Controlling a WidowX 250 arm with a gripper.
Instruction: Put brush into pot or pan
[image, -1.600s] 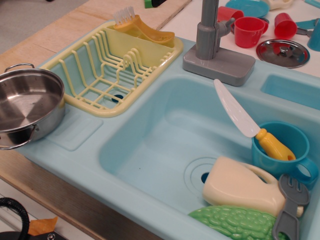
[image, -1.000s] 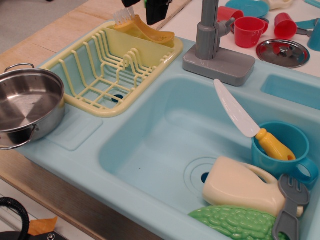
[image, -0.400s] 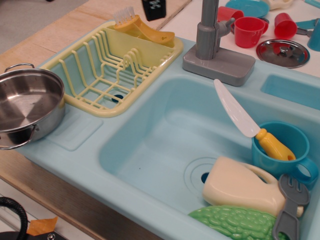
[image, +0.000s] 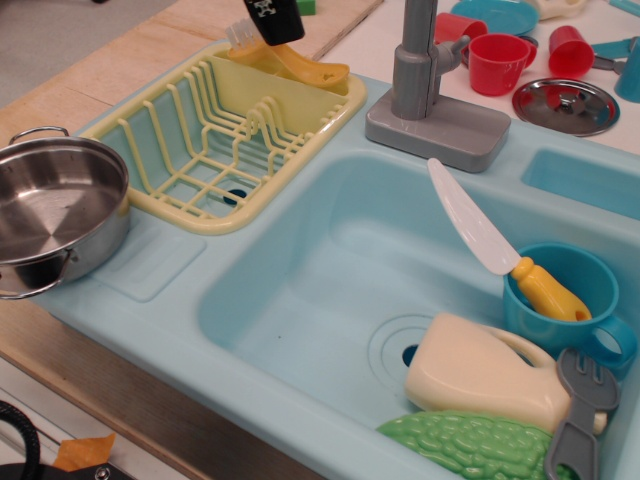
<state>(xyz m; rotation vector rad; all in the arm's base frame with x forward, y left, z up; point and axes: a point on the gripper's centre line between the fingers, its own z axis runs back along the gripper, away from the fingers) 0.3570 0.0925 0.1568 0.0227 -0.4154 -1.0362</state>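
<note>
The brush lies along the back edge of the yellow dish rack, its orange-yellow handle pointing right. Its white bristles are partly hidden behind my gripper. Only a black finger of the gripper shows, at the top edge right over the brush's bristle end, so I cannot tell whether it is open or shut. The shiny steel pot with loop handles stands empty at the far left, on the corner of the sink unit, well apart from the brush.
A grey faucet stands behind the light blue sink. In the sink lie a white-bladed knife in a blue cup, a cream jug, a green vegetable and a grey fork. Red cups and a steel lid are behind.
The gripper has come down from the top edge and shifted left, from above the brush's handle to over its bristle end. The brush and the pot have not moved.
</note>
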